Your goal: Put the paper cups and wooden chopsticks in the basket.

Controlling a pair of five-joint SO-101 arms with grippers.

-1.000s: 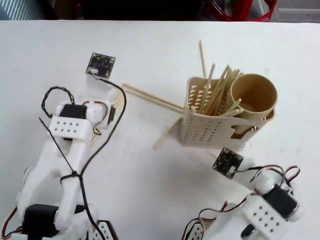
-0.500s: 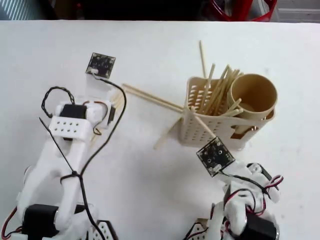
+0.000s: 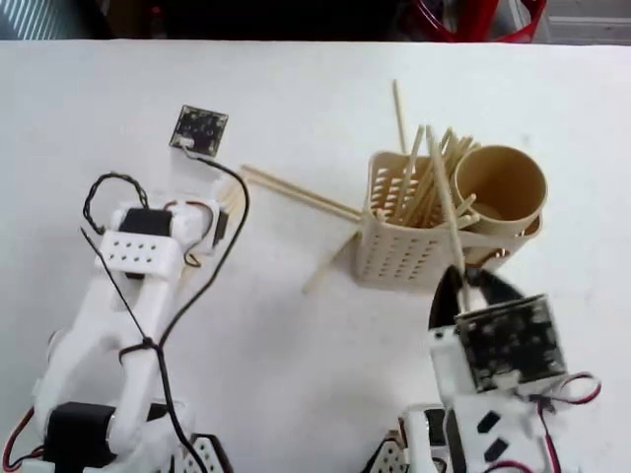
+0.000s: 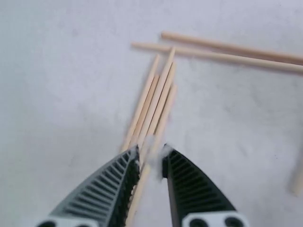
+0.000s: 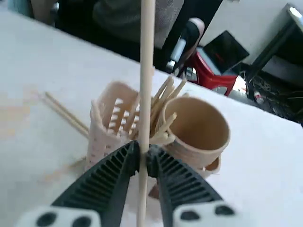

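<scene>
- Looking down on the counter [image 3: 296, 374], found the basket [image 3: 404, 251] standing up with one paper cup [image 3: 500, 187] inside it.
- Saw a big bunch of chopsticks [image 3: 419, 187] poking out of the basket right beside the cup, so counted that part as done.
- Had one more chopstick [image 5: 147, 71] pinched tight in the right jaws, standing straight up, close to the basket but not dropped in yet.
- Had the left jaws low over a little pile of sticks [image 4: 154, 104] on the counter, well apart from the basket.
- Left those jaws only a bit apart, one stick end lying between them, not squeezed.
- Spotted two long sticks [image 3: 296, 192] and another stick [image 3: 330, 266] lying loose near the basket.
- Guessed more than half done, with the loose sticks left to put in.
</scene>
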